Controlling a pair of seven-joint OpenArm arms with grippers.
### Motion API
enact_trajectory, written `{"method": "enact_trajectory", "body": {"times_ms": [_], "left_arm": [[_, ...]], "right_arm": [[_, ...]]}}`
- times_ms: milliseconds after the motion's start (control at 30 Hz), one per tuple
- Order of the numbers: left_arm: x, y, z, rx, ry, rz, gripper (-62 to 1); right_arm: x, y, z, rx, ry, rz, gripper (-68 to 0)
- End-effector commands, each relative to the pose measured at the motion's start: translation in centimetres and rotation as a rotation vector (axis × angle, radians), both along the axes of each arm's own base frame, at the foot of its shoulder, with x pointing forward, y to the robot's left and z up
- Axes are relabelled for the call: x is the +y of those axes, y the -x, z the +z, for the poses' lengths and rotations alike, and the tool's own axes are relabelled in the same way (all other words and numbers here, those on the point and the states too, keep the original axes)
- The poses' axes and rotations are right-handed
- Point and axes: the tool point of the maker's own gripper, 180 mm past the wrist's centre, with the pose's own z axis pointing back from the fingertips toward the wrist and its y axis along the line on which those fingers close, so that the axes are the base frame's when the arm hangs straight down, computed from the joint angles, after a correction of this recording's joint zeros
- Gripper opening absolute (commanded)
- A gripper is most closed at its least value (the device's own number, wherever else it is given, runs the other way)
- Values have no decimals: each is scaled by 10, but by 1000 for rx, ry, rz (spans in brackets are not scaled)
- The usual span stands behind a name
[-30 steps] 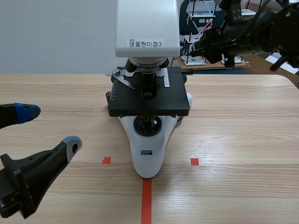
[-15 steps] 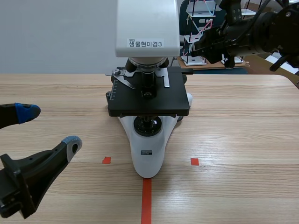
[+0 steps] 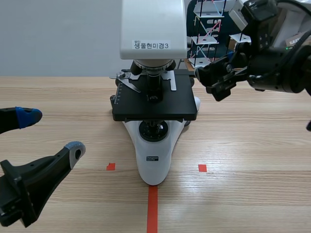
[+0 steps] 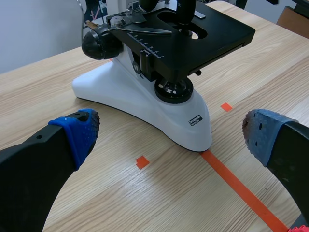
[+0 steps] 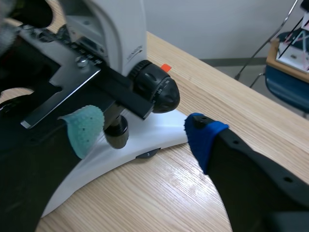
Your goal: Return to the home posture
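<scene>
The white-and-black lab microscope [image 3: 154,155] sits in the middle of the light wooden table [image 3: 252,145], with its foot pointing at the near edge. The left gripper [image 3: 51,132] hangs low over the near-left corner, claw wide and empty. The right gripper [image 3: 214,81] is up by the microscope's right side toward the far edge, claw also wide.

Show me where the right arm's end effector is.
The right end effector hangs open in the scene view's upper right, raised off the table, just beside the black stage of the microscope.
</scene>
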Motion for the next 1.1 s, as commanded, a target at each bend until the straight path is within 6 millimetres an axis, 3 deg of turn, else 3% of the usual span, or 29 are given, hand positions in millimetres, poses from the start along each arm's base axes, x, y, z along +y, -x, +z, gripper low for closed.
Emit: {"method": "enact_trajectory", "body": {"times_ms": [0,100,233,433,667,767,1067], "left_arm": [[-3,0,9,-20,22,-2,14],[-3,0,9,-20,23,-2,14],[-3,0,9,-20,22,-2,14],[-3,0,9,-20,22,-2,14],[-3,0,9,-20,22,-2,14],[-3,0,9,-20,22,-2,14],[-3,0,9,-20,22,-2,14]], "right_arm": [[-2,6,11,-50,-8,-1,-224],[-4,30,14,-80,-26,-6,-139],[-12,59,18,-146,-61,-24,-80],[-17,106,15,-226,-98,33,-66],[-9,152,-8,-200,-73,120,-66],[-7,161,-11,-197,-70,136,-66],[-6,160,-3,-235,-93,142,-67]]}}
